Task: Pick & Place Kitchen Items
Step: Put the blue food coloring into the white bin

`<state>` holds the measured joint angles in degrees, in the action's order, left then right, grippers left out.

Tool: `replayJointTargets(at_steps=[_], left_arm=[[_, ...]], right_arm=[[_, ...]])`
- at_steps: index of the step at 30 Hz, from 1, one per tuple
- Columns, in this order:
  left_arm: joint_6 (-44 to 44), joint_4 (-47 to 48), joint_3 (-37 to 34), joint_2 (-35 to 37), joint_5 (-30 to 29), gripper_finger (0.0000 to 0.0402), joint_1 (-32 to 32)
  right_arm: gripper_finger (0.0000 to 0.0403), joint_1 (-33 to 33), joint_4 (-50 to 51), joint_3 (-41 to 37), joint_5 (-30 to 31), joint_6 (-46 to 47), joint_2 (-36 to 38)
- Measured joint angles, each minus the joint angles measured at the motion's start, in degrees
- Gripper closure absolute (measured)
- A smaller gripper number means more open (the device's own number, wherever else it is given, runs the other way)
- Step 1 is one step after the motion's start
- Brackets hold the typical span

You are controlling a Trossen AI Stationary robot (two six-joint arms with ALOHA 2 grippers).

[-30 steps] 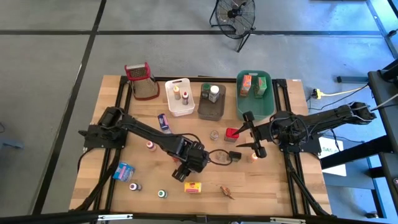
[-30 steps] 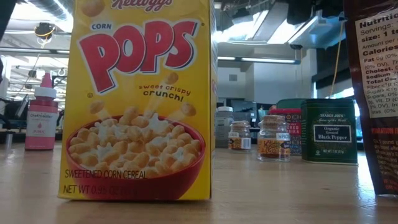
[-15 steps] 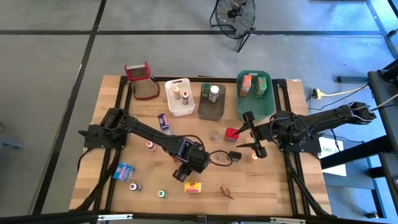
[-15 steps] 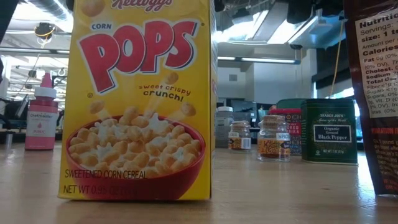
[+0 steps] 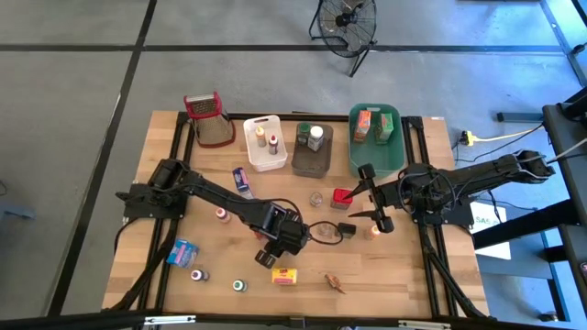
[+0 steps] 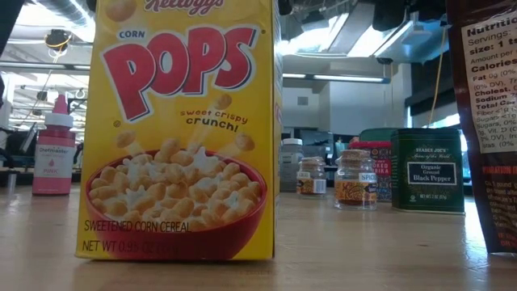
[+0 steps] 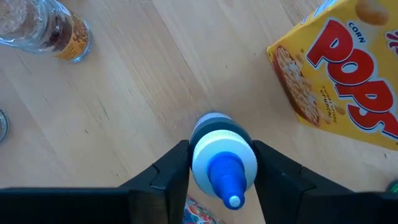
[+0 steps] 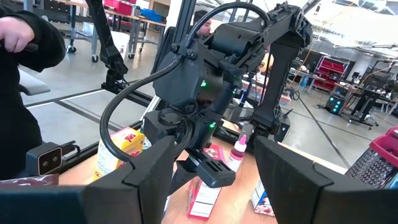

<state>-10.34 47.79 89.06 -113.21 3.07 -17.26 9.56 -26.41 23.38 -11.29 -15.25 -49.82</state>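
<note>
Left gripper [image 7: 222, 163] angled down, clamped on blue-capped bottle [image 7: 222, 165]; right gripper [image 5: 376, 203] spread, hovering.

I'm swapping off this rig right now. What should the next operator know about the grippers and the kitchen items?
Left gripper: shut on the blue-capped bottle, mid-table beside the Corn Pops box.
Right gripper: open, empty, by the red item.
Done: bottles sit in the white tub, jars in the brown tub, boxes in the green tub.
Left: the held bottle, the Pops box, the blue packet and small bottles near the table's front-left, plus items mid-table.
</note>
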Motion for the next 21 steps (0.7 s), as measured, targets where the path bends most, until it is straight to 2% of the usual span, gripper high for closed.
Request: replayJointTargets(at_steps=[11,21], left_arm=[[-0.4,1.3,1.8,0.0,-0.4,0.0257,0.0],[-1.4,9.4,9.4,0.0,-7.6,0.0257,-0.6]], right_arm=[[0.0178,0.0,0.3,0.0,0.2,0.0,0.0],[0.0178,0.0,0.2,0.0,-0.7,0.6,0.0]])
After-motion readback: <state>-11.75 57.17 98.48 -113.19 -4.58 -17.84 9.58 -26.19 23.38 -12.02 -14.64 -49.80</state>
